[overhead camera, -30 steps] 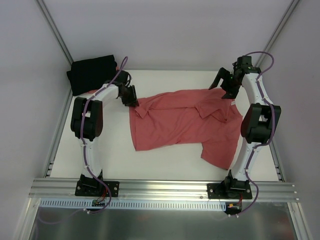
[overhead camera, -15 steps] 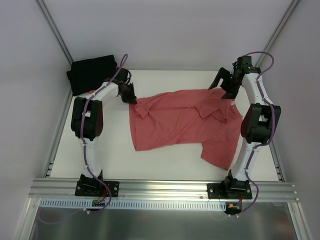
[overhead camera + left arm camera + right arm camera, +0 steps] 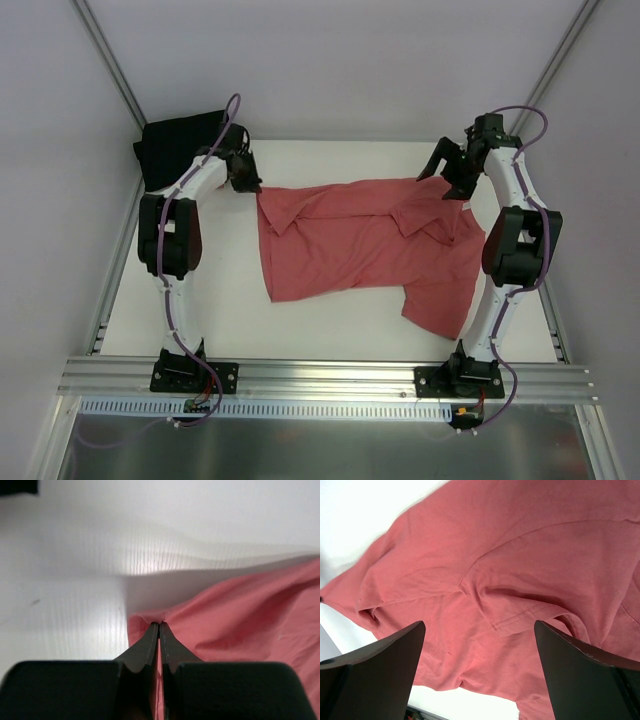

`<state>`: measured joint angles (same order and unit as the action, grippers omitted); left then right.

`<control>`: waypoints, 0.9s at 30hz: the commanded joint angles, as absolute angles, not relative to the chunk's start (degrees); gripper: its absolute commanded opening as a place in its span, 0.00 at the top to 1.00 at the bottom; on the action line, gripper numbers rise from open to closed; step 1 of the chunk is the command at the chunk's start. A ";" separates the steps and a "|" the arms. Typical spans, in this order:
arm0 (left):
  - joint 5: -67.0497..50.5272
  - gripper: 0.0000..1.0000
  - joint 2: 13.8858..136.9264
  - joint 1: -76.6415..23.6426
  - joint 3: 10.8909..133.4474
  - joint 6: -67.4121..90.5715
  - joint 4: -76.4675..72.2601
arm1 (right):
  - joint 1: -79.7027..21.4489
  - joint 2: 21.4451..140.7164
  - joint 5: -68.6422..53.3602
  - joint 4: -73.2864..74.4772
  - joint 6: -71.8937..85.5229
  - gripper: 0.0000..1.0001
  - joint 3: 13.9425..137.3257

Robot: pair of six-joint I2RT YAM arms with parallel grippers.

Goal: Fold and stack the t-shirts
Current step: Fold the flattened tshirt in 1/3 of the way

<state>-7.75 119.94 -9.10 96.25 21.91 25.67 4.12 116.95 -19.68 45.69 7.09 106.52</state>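
The coral-red t-shirt (image 3: 370, 245) lies crumpled and partly spread across the white table, one sleeve hanging toward the front right. My left gripper (image 3: 251, 186) is shut on the shirt's far left corner, and the left wrist view shows its fingertips (image 3: 159, 625) pinching a fold of the red cloth (image 3: 240, 615). My right gripper (image 3: 450, 176) hovers open over the shirt's far right part. Its fingers stand wide apart (image 3: 479, 625) above a sleeve hem (image 3: 520, 555) with nothing between them. The black t-shirt (image 3: 180, 150) sits folded at the back left corner.
The white table (image 3: 330, 325) is bounded by grey walls at the back and sides. A metal rail (image 3: 320, 375) runs along the front, with both arm bases bolted to it. Slanted frame posts (image 3: 110, 60) rise at the back corners.
My left gripper shut on the shirt's left corner and moved back and left toward the black shirt, drawing that corner with it. The right arm stayed still.
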 commanded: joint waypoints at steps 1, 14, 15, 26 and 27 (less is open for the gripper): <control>-5.36 1.00 119.71 -7.47 101.41 22.68 25.14 | 4.66 114.70 -20.57 46.05 7.21 0.03 105.73; -8.25 0.58 127.17 -5.19 110.04 24.35 25.22 | 4.66 114.96 -20.04 48.51 5.98 0.03 106.08; -8.26 0.32 127.79 -5.01 110.56 24.61 25.22 | 4.66 114.96 -19.95 48.95 5.89 0.03 106.26; -15.46 0.01 113.66 -4.83 95.05 20.66 20.57 | 4.66 105.40 -17.85 48.43 2.47 0.03 94.59; -16.86 0.01 109.55 -4.83 92.83 20.22 20.65 | 4.66 103.81 -17.84 47.21 2.29 0.03 92.40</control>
<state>-11.70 120.62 -5.02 97.21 22.81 22.50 4.19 111.83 -18.94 47.16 4.45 96.12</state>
